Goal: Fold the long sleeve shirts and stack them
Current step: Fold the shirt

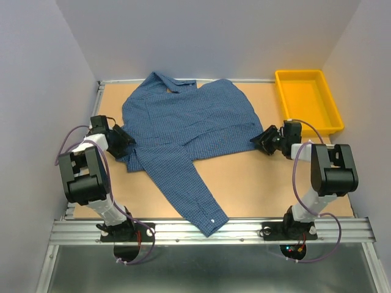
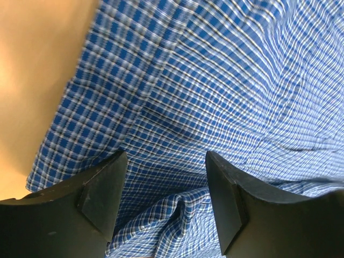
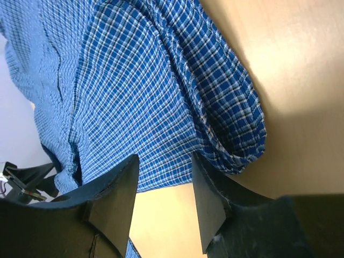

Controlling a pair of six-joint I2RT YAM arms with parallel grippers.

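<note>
One long sleeve shirt (image 1: 183, 122), blue check with a collar at the back, lies spread on the tan table (image 1: 263, 183). One cuffed sleeve (image 1: 195, 195) runs toward the front edge. My left gripper (image 1: 129, 143) is at the shirt's left edge. In the left wrist view it (image 2: 165, 156) stands open over the shirt (image 2: 215, 80), a loose bunch of cloth (image 2: 177, 215) between the fingers, not pinched. My right gripper (image 1: 258, 141) is at the shirt's right edge. It (image 3: 164, 158) is open, bare table between the fingers, the shirt's hem (image 3: 134, 97) just past the tips.
A yellow bin (image 1: 308, 101) stands at the back right of the table. Grey walls close in on the left, back and right. A metal rail (image 1: 214, 231) carrying both arm bases runs along the front edge.
</note>
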